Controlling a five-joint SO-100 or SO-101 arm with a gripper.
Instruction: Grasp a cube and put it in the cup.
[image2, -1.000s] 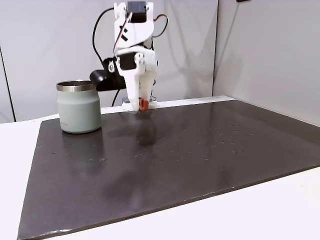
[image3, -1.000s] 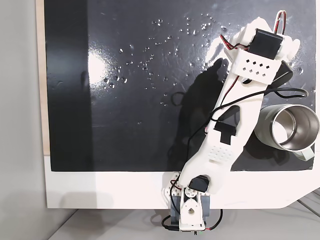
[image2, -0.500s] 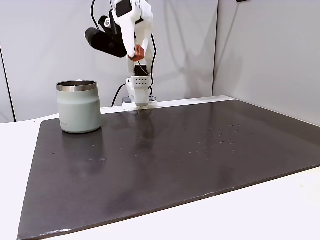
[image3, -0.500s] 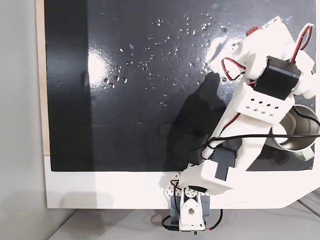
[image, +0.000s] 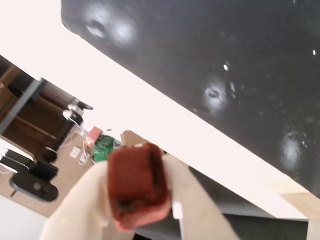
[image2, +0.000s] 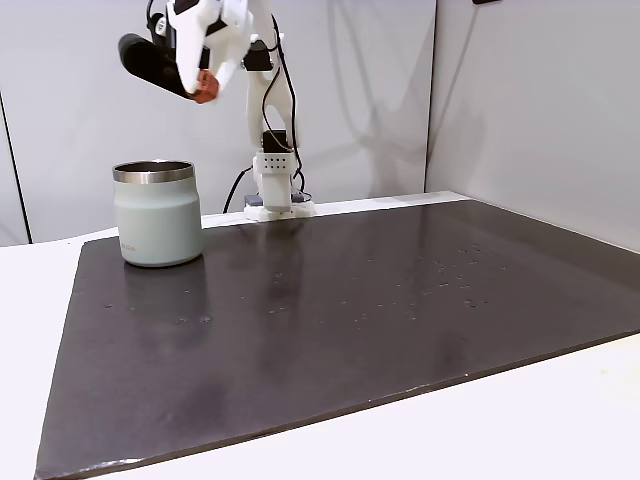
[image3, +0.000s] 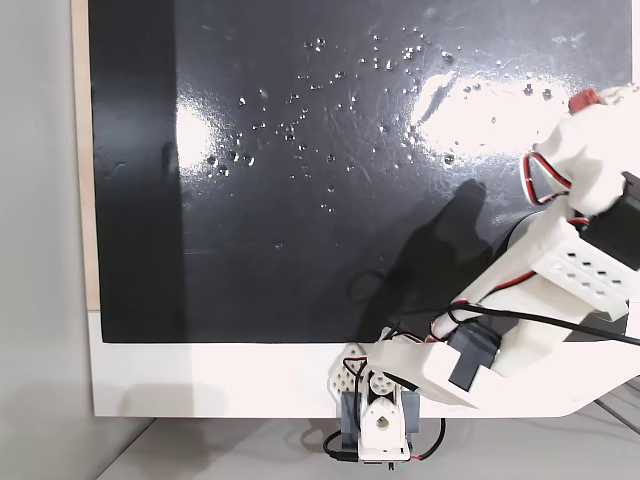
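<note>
The cube (image: 136, 186), a small reddish-brown block, fills the lower middle of the wrist view, pinched between my white fingers (image: 197, 205). In a fixed view the gripper (image2: 205, 90) is shut on the cube (image2: 207, 94) high in the air, above the right edge of the cup (image2: 157, 214). The cup is a squat sage-green tumbler with a steel rim, standing on the mat's back left. From above, the cube (image3: 583, 100) peeks out at the tip of the raised arm (image3: 570, 250), and the arm hides the cup.
A glossy black mat (image2: 350, 300) with water droplets covers most of the white table (image2: 520, 430). The arm's base (image2: 275, 195) and cables stand at the mat's back edge. Grey wall panels close off the back and right.
The arm has risen from the mat with the cube and swung left in the side fixed view, from near its base to above the cup. The cup has not moved.
</note>
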